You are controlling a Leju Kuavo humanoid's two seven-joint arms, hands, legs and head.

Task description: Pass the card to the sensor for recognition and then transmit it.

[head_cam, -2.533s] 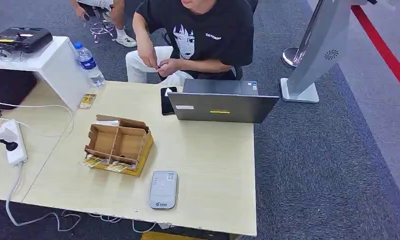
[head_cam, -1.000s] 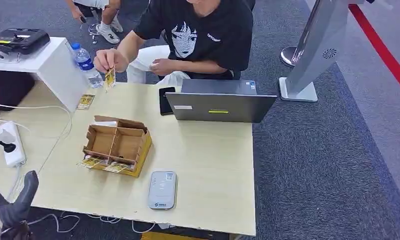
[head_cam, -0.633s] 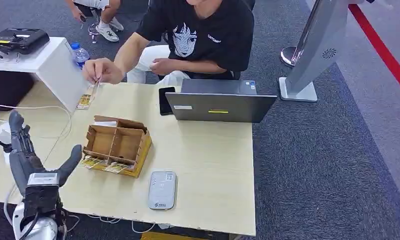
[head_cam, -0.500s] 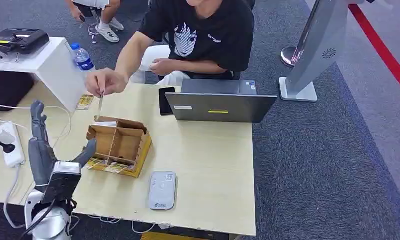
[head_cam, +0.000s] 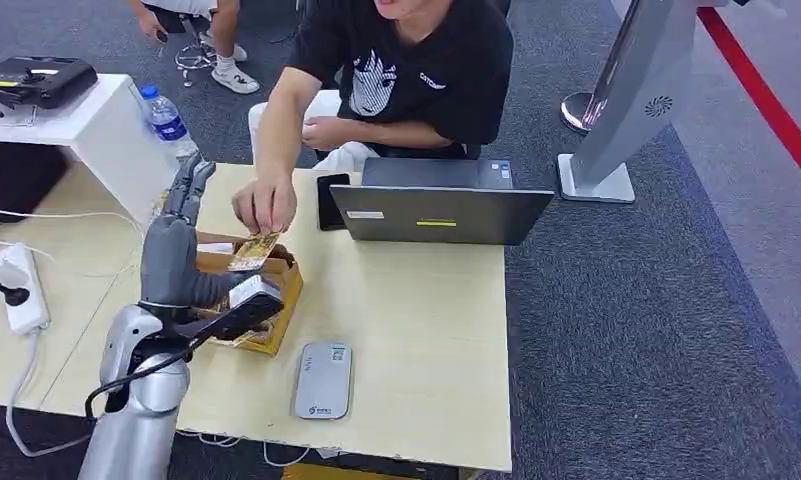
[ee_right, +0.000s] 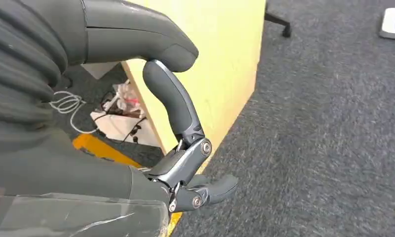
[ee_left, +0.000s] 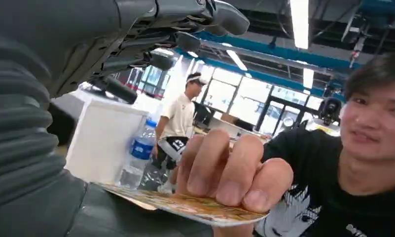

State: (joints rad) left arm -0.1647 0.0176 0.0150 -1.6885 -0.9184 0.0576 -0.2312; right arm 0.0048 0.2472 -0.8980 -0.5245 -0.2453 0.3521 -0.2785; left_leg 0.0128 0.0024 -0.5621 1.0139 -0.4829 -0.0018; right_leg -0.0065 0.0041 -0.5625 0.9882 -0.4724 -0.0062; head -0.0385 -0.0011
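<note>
The robot's left hand (head_cam: pixel 181 235), absent seconds ago, is now reaching up with fingers spread, grasping nothing. Beyond it, a person's hand (head_cam: pixel 264 203) is offering the yellow printed card (head_cam: pixel 254 251) above the brown cardboard box (head_cam: pixel 276 290). Handover appears imminent; the grey rectangular sensor (head_cam: pixel 322 380) is lying untouched on the table (head_cam: pixel 426 330).

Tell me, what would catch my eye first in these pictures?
A seated person's hand holds a yellow card out over the cardboard box on the table, right at the robot's raised left hand. The left wrist view shows that card close up, pinched in the person's fingertips. Nearer the robot lies a grey sensor.
</note>
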